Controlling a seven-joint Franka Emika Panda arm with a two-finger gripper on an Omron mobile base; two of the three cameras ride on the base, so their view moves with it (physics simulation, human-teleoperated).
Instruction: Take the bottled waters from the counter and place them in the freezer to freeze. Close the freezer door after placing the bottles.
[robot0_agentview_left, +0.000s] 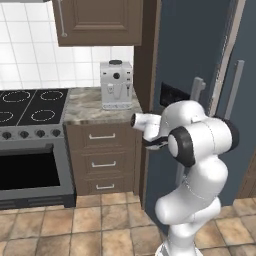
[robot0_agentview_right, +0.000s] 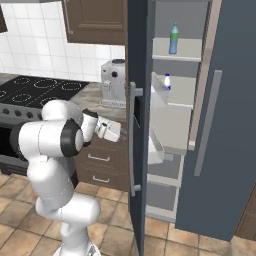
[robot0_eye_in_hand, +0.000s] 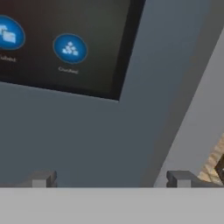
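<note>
A glossy white arm (robot0_agentview_left: 200, 165) of rounded, bulbous segments, with dark grey-black round caps on its joints. Its white wrist link narrows to a white block-shaped gripper (robot0_agentview_right: 120, 133), whose two small dark grey finger tips (robot0_eye_in_hand: 41, 179) have squared ends.

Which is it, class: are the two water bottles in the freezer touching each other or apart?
Apart. The right base view shows the blue-green bottle standing on an upper freezer shelf and the white bottle on the shelf below, with a shelf between them.
</note>
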